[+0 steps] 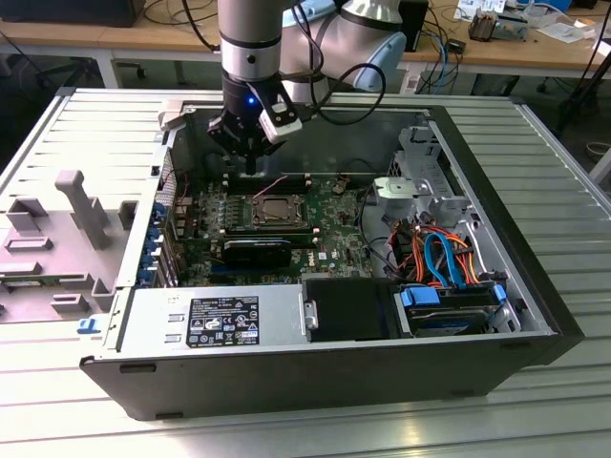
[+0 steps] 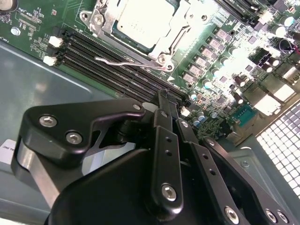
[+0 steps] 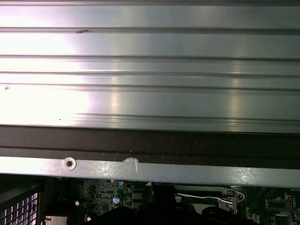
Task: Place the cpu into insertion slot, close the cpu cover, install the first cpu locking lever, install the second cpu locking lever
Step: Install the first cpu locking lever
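Note:
The insertion slot sits mid-board in the open computer case. In the second wrist view the cpu lies in it, grey top up, and the silvery cpu cover is folded down around it. A thin wire locking lever sticks out from the socket's corner over the memory slots; the same lever appears in the first wrist view. My gripper hangs just above the socket's far side. Its black fingers are shut together, holding nothing, with their tips close to the lever's end.
Long black memory slots flank the socket. A black fan shroud, a grey power supply and a drive bay with orange and blue cables crowd the case. The case walls stand close by. A grey fixture rests at the exterior view's left.

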